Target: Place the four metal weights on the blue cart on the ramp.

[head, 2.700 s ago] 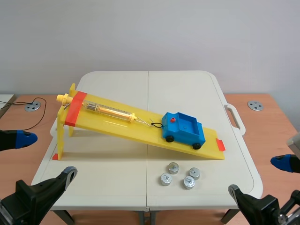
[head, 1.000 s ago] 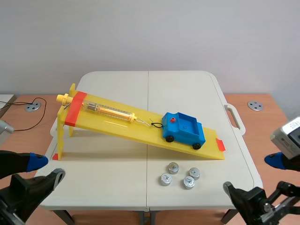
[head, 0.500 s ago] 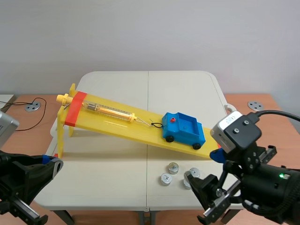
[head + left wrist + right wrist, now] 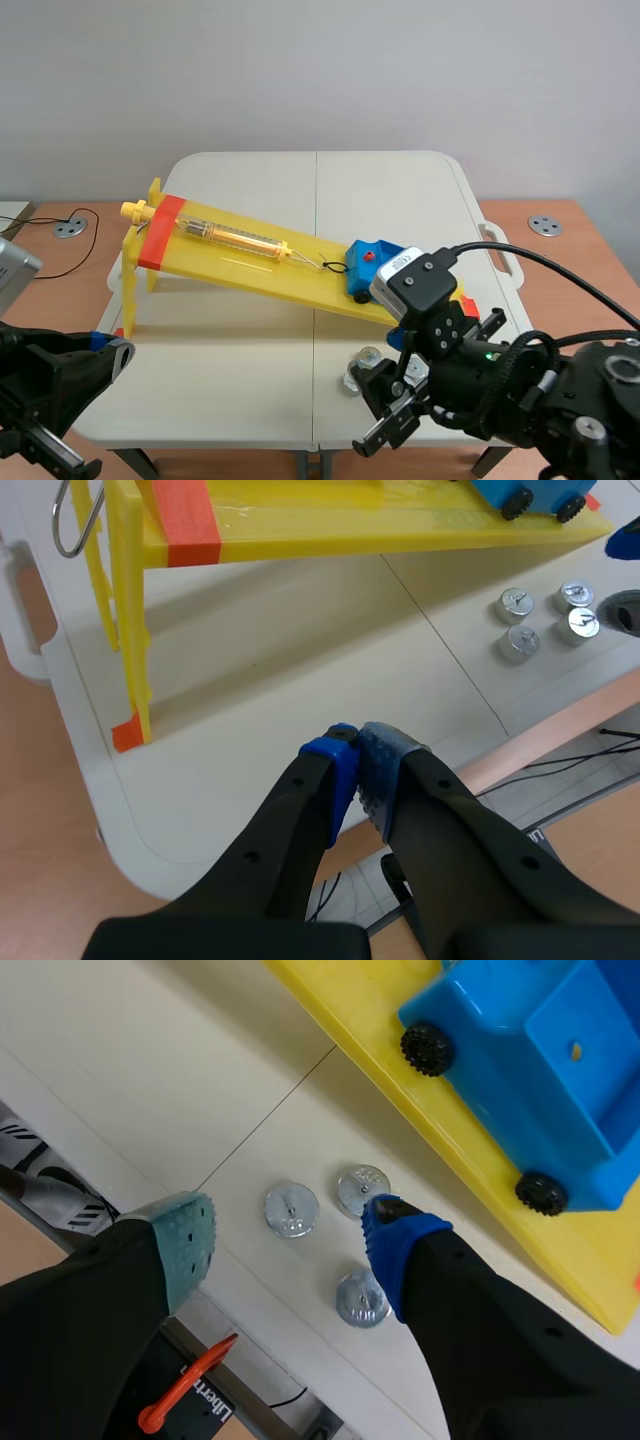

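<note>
The blue cart (image 4: pixel 540 1070) stands low on the yellow ramp (image 4: pixel 240 255); in the scene view my right arm (image 4: pixel 470 380) covers part of the cart (image 4: pixel 372 257). My right gripper (image 4: pixel 290 1235) is open just above the metal weights on the table. One weight (image 4: pixel 291 1210) lies between its fingers, a second (image 4: pixel 361 1190) is at the blue pad's tip, and a third (image 4: pixel 362 1297) is beside that finger. My left gripper (image 4: pixel 357 752) is shut on nothing, low over the table's near left corner.
A spring scale (image 4: pixel 230 238) lies along the upper ramp, hooked by a cord to the cart. The ramp's yellow legs (image 4: pixel 125 630) stand ahead of the left gripper. A black cable and a metal disc (image 4: pixel 70 228) lie on the wooden desk at far left.
My right arm has swung in from the right edge to above the weights, its fingers narrowing. The left gripper has gone from fully open to shut and stayed low at the left.
</note>
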